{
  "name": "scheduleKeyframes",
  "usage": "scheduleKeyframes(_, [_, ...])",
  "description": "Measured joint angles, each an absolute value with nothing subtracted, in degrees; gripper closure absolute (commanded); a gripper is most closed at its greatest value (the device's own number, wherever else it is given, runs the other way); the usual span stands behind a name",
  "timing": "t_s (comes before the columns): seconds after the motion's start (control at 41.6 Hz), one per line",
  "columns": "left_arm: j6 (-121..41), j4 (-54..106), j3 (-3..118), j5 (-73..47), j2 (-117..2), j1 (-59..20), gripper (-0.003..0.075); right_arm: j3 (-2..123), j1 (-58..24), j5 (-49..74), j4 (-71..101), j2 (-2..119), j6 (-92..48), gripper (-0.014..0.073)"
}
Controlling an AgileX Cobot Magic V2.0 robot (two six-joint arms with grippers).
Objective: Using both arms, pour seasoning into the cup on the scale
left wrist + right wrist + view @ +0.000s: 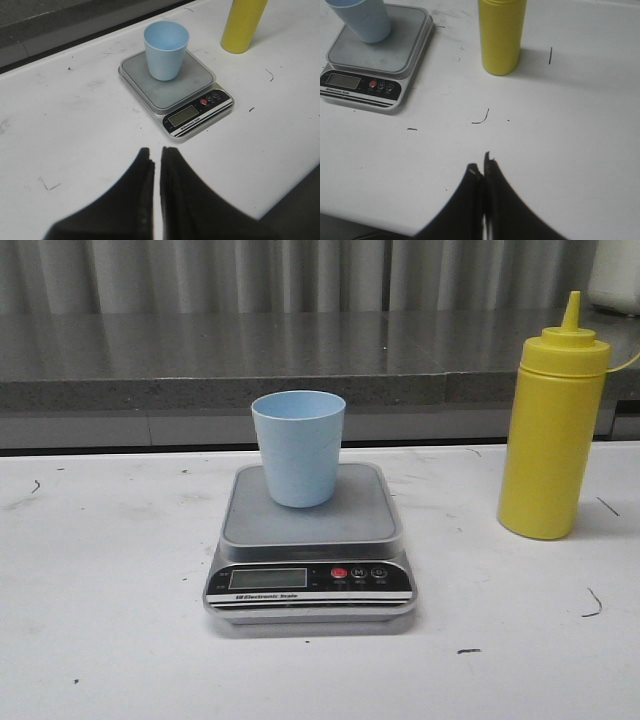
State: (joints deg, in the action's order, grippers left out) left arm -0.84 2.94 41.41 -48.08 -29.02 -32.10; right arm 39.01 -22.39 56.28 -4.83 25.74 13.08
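Note:
The light-blue cup (298,446) stands upright on the grey platform of the scale (310,558) at the table's middle. The yellow seasoning bottle (553,430) stands upright to the right of the scale, cap on. Neither gripper shows in the front view. In the left wrist view my left gripper (155,150) is shut and empty, above the table well short of the scale (197,117) and cup (165,50). In the right wrist view my right gripper (481,165) is shut and empty, well short of the bottle (501,36); the scale (362,87) lies off to one side.
The white table (110,620) has small dark marks. A grey stone ledge (200,360) runs along the back. A white object (615,275) sits at the back right corner, above the bottle.

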Motion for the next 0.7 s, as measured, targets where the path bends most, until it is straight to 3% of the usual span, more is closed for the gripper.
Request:
scheduleKeyframes(0.505, [-0.9,3.1,41.1,-47.6,-28.7,-32.1,0.074,39.0,-22.4,56.7,-4.8,25.7,13.1,0.0716])
scheduleKeyframes(0.698, [-1.8,0.0,36.7,-43.9,-21.9,-28.3,0.074,39.0,-22.4,56.8,-4.9,25.7,13.1,0.0716])
